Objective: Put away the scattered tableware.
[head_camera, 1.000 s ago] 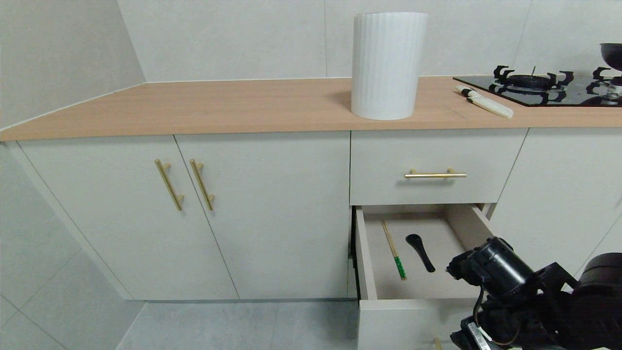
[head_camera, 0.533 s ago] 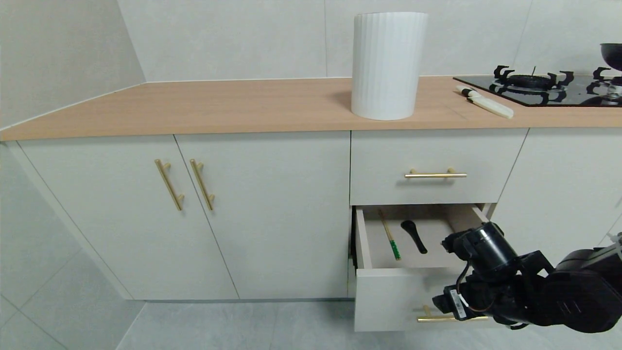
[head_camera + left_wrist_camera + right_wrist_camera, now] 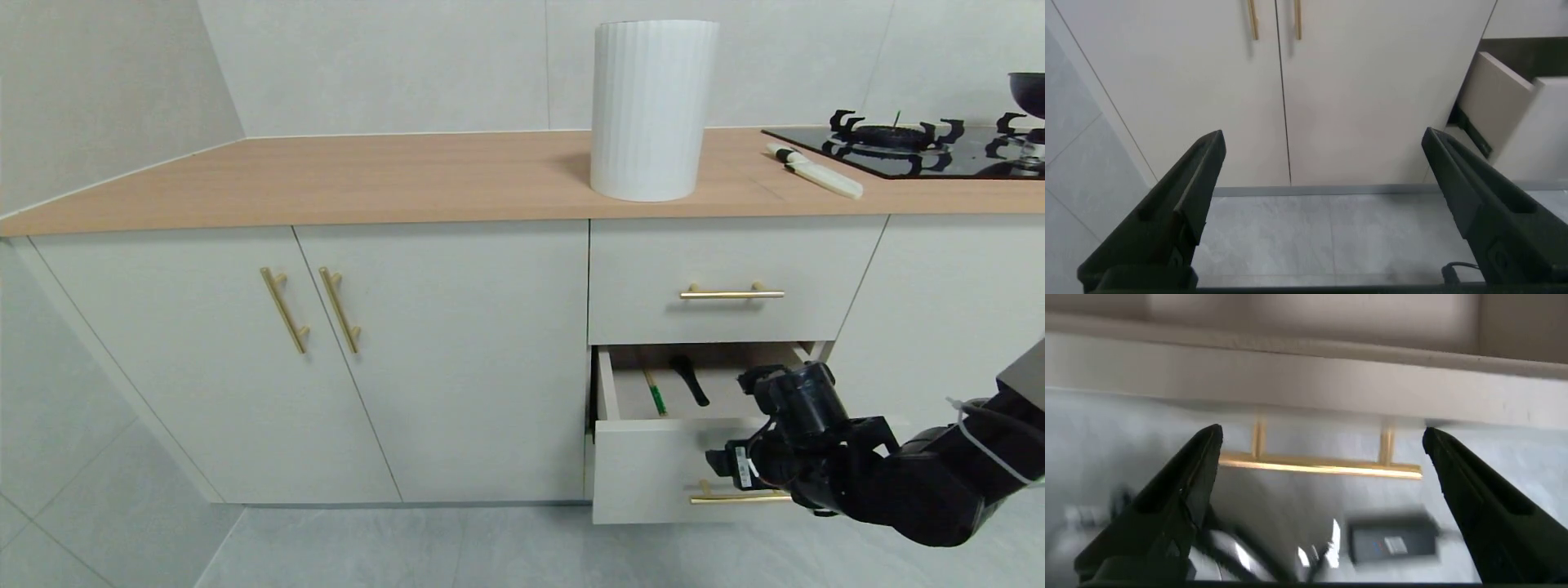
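Drawer [image 3: 645,465] slid inward; wrist views show left pincer [image 3: 1323,139], right pincer [image 3: 1321,434] apart, latter facing handle [image 3: 1320,465].

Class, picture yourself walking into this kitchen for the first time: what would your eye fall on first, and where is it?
The tall white ribbed container standing on the wooden counter draws the eye first. Under the counter, the lower drawer is partly open, with chopsticks and a black spoon lying inside. The right gripper sits open at that drawer's gold handle.
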